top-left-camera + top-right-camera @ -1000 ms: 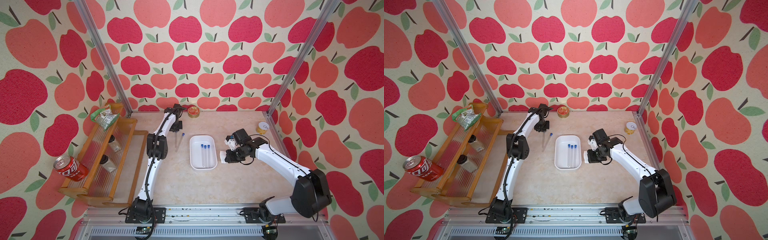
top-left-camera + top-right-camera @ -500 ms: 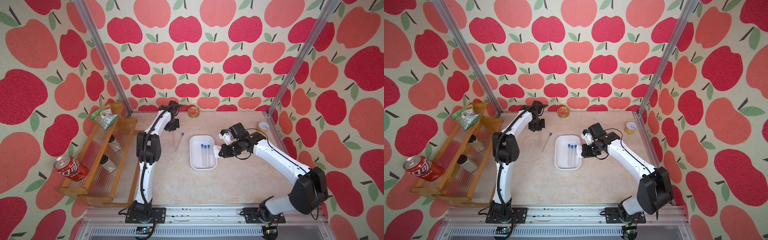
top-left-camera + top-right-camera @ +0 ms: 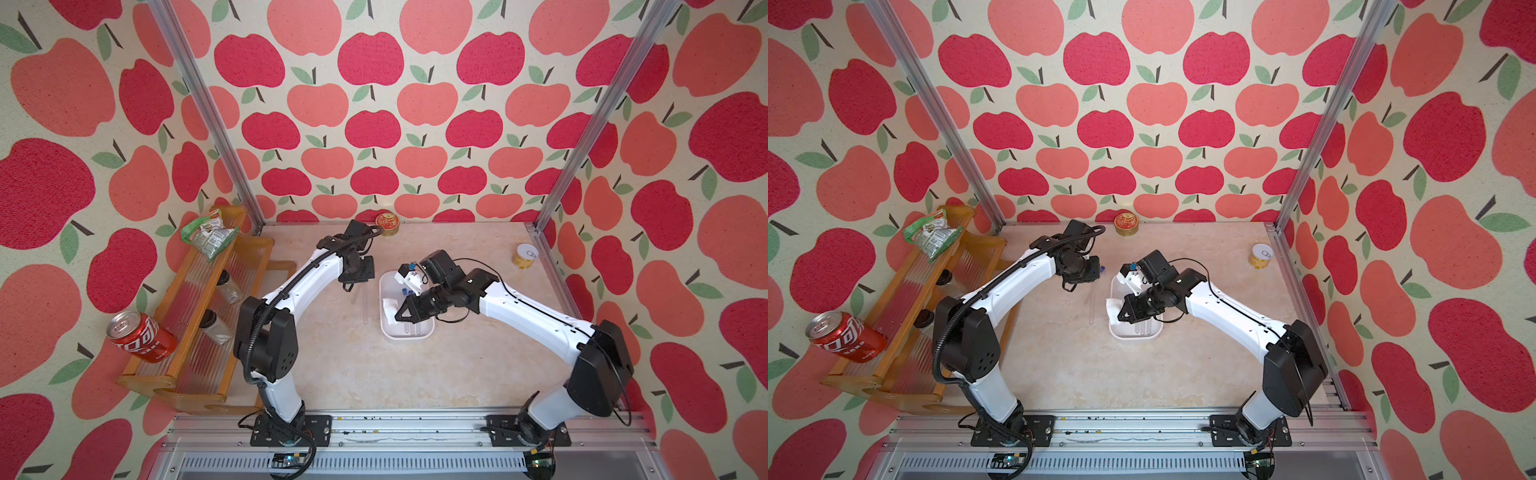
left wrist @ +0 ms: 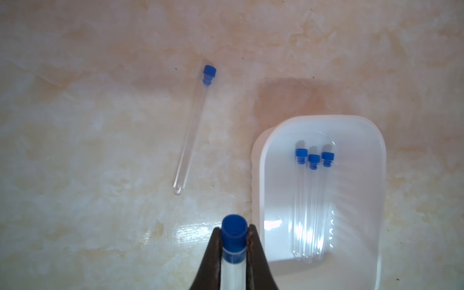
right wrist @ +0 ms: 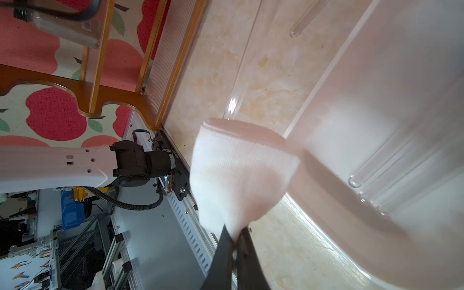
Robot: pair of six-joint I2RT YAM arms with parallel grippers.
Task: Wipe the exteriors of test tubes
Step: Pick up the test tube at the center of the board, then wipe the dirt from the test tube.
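Two closed grips define this step. Nearest the base, the right gripper (image 5: 234, 242) pinches a folded white cloth (image 5: 238, 170) over the left side of the white tray (image 4: 364, 123). In the tray three test tubes (image 4: 311, 200) lie side by side, caps at the far end. Just left of the cloth is the held test tube (image 4: 233, 231), clamped at its blue cap by the left gripper (image 4: 234, 241). Its long axis descends toward the cloth, so the right arm appears better placed to wipe. Farther left, a fifth tube (image 4: 193, 128) lies on the table.

Robot lab booth — apple-print walls (image 3: 374, 124), aluminium posts (image 3: 210, 116), arm-mounting rail (image 3: 415, 432).
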